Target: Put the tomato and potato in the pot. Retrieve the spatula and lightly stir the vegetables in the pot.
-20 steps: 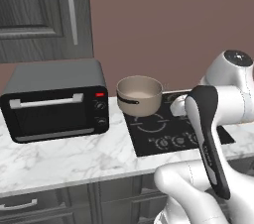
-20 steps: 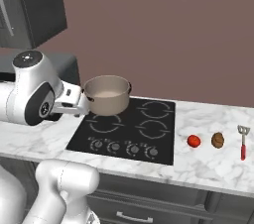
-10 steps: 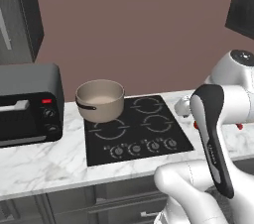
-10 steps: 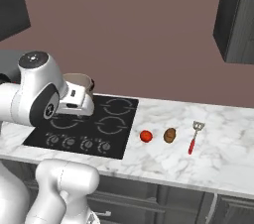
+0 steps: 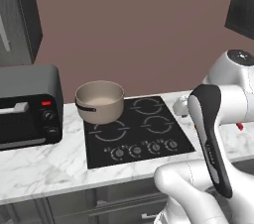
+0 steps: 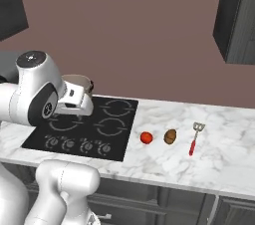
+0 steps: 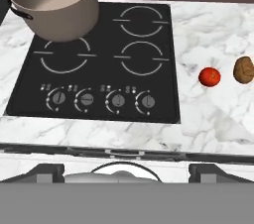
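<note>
My gripper [image 7: 126,171] hangs with jaws spread, holding nothing, above the counter's front edge. The pot [image 7: 53,1] sits on the cooktop's [image 7: 104,59] back-left burner. On bare marble beside the cooktop lie the tomato [image 7: 209,77], potato [image 7: 243,69] and spatula [image 6: 194,139].

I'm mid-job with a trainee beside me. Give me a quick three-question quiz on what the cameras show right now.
1. True or false: the tomato already lies inside the pot.
2. What lies between the tomato and the spatula? A) potato B) toaster oven C) pot
3. The pot stands on the cooktop's ____ burner nearest the toaster oven.

Key: 1 false; 2 A; 3 rear.
</note>
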You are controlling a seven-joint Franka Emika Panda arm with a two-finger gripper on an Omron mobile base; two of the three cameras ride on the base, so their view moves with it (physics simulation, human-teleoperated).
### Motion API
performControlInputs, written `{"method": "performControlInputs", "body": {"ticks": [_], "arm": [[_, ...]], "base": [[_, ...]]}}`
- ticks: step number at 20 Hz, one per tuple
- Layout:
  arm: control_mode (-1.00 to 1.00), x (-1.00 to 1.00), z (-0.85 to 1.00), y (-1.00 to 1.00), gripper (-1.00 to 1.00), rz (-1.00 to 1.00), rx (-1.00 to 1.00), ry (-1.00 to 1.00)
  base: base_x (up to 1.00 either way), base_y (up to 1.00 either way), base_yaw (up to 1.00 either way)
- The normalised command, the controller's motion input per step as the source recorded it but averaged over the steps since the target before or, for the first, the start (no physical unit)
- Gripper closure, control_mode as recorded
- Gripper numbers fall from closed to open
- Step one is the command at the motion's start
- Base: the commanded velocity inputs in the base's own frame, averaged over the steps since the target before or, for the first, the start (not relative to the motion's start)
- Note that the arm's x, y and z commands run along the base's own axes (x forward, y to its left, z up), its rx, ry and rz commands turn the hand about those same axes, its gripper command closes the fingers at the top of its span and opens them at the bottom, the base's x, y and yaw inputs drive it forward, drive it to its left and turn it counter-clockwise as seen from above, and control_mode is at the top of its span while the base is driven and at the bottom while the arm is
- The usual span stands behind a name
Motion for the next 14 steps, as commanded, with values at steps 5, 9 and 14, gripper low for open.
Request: {"method": "performControlInputs", "body": {"ticks": [5,9,14], "arm": [[-1.0,0.71,-0.17,-0.21,-1.0,-0.02,-0.02,0.12],[-1.0,0.39,-0.48,-0.51,-1.0,-0.11,-0.05,0.1],[-1.0,0.4,-0.67,-0.54,-1.0,-0.08,-0.02,0.11]], "base": [[0.2,0.0,0.0],[0.0,0.0,0.0],[0.0,0.0,0.0]]}}
